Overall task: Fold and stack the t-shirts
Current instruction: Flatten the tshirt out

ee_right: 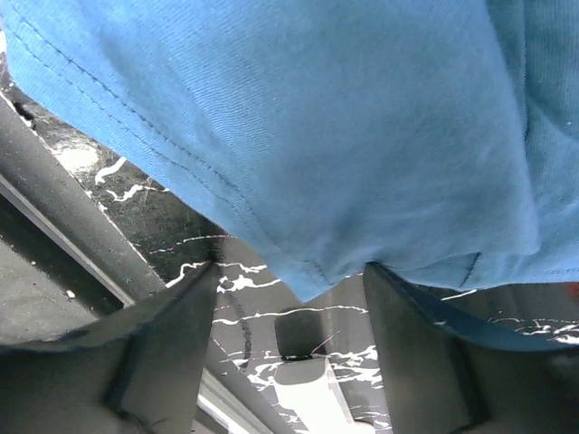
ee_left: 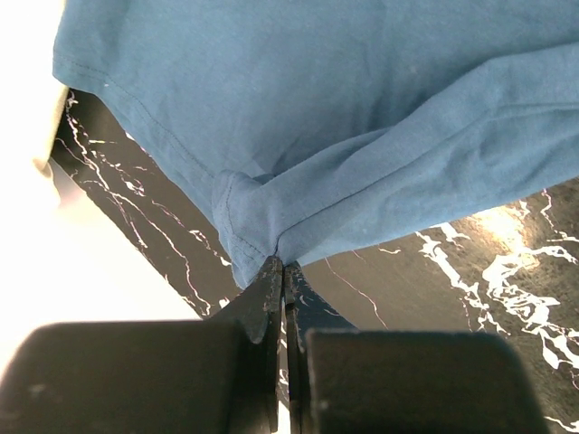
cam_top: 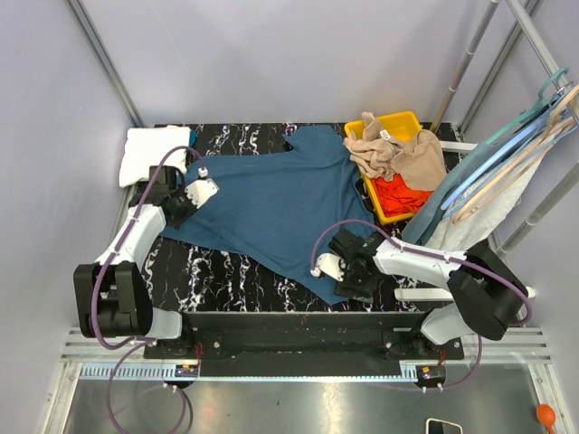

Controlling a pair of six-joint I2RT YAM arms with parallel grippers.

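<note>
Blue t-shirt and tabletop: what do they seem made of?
Blue t-shirt: soft matte knit, probably cotton jersey; stitched hem, limp folds. Tabletop: hard glossy black with white marble veining and glare; stone or printed laminate, cannot tell.

Soft matt cloth on a glossy marbled surface.
The teal t-shirt [cam_top: 271, 203] is smooth, fine-knit cloth with stitched hems; the white t-shirt [cam_top: 149, 154], tan t-shirts [cam_top: 425, 163] and red-orange t-shirt [cam_top: 398, 192] are matt too. The black, white-veined surface [cam_top: 208, 267] shines. The yellow bin [cam_top: 407, 119] is smooth plastic; the left gripper [ee_left: 282, 271] is matt black.
</note>
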